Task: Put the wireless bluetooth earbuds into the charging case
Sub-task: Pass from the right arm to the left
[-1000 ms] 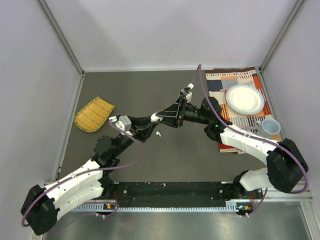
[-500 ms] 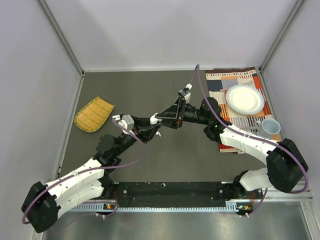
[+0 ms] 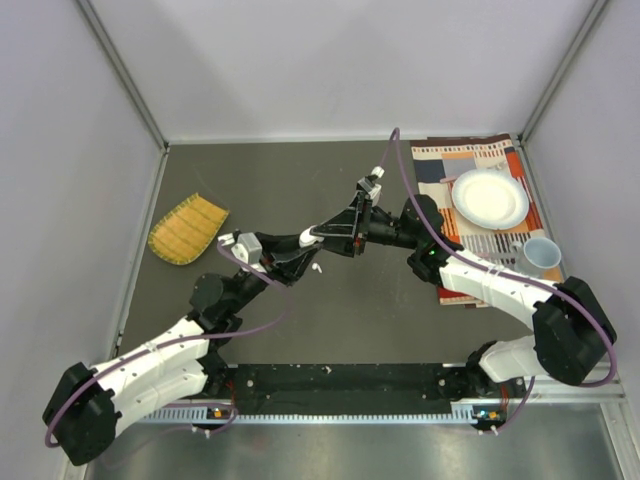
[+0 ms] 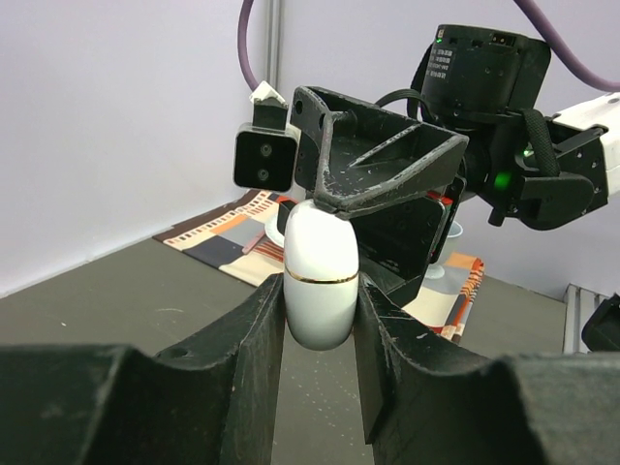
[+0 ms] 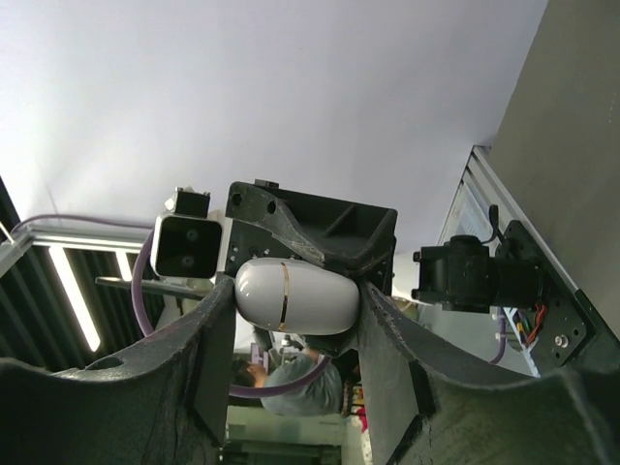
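From above, the case point(image 3: 311, 235) is mostly hidden between the left gripper point(image 3: 305, 242) and right gripper point(image 3: 320, 233). A white speck point(image 3: 316, 268) beside them is too small to identify. The closed case hides its inside. Wrist views crop their own fingers point(image 4: 247, 339) at the bottom.

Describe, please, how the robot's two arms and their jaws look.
Both the left arm and right arm have white lower shells, black joints and black forearms. A purple cable loops along each. Each wrist carries a small pale camera. The jaws are matte black, angular and scuffed. A green light glows on the right arm.
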Available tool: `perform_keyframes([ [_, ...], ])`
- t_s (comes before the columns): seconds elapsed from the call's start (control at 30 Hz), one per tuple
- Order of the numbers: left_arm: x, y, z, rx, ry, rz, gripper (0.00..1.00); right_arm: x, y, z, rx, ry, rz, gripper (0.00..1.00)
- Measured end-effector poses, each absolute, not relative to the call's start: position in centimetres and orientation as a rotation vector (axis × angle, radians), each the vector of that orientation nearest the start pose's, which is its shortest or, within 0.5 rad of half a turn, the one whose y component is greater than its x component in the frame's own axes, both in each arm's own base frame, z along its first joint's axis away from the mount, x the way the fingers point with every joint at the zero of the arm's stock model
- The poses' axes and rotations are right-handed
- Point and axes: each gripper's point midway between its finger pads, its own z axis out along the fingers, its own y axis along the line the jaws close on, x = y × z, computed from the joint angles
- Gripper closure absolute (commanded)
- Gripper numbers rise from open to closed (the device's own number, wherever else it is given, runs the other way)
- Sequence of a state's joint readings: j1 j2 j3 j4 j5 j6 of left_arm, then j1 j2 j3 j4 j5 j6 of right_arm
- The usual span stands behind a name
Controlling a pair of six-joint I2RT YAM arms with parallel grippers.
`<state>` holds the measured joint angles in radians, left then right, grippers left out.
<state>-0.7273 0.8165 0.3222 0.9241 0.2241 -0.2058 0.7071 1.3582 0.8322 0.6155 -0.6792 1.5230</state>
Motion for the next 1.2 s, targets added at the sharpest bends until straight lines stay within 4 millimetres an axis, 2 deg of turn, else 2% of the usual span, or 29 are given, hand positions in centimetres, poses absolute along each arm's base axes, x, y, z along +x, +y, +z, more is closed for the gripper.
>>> perform_keyframes([
  [0.3, 21.1, -25.0, 30.9, 0.499, 1.077, -0.949, 0.62, 20.6, 36.3, 31.3, 0.087, 2.013, 2.139, 0.98],
  [0.43, 21.2, -25.1, 30.8, 0.496, 1.069, -0.95, 0.67, 20.6, 36.3, 31.3, 0.091, 2.014, 2.14, 0.98],
  [0.57, 21.2, -25.1, 30.8, 0.494, 1.061, -0.951, 0.8, 20.6, 36.3, 31.3, 0.097, 2.017, 2.144, 0.98],
  [0.6, 21.2, -25.1, 30.8, 0.494, 1.06, -0.952, 0.89, 20.6, 36.3, 31.3, 0.096, 2.017, 2.145, 0.98],
  [0.63, 21.2, -25.1, 30.8, 0.494, 1.059, -0.951, 0.91, 20.5, 36.3, 31.3, 0.096, 2.017, 2.146, 0.97],
  [0.73, 21.2, -25.1, 30.8, 0.494, 1.059, -0.951, 0.99, 20.5, 36.3, 31.3, 0.094, 2.019, 2.146, 0.88],
  [0.77, 21.2, -25.1, 30.8, 0.494, 1.06, -0.951, 1.0, 20.5, 36.3, 31.3, 0.094, 2.02, 2.146, 0.8],
  [0.87, 21.3, -25.0, 30.7, 0.488, 1.064, -0.947, 1.0, 20.6, 36.4, 31.2, 0.093, 2.018, 2.147, 0.66],
  [0.93, 21.3, -25.0, 30.7, 0.486, 1.065, -0.946, 1.0, 20.6, 36.4, 31.2, 0.09, 2.016, 2.147, 0.63],
  [1.03, 21.4, -24.9, 30.6, 0.482, 1.075, -0.943, 1.0, 20.6, 36.4, 31.0, 0.079, 2.016, 2.137, 0.45],
  [1.07, 21.4, -24.8, 30.5, 0.478, 1.081, -0.941, 1.0, 20.6, 36.4, 31.0, 0.076, 2.018, 2.132, 0.34],
  [1.17, 21.4, -24.3, 30.5, 0.449, 1.094, -0.932, 1.0, 20.5, 36.4, 30.6, 0.031, 2.02, 2.105, 0.21],
  [1.2, 21.4, -24.1, 30.7, 0.44, 1.089, -0.929, 1.0, 20.4, 36.4, 30.6, 0.018, 2.021, 2.095, 0.2],
])
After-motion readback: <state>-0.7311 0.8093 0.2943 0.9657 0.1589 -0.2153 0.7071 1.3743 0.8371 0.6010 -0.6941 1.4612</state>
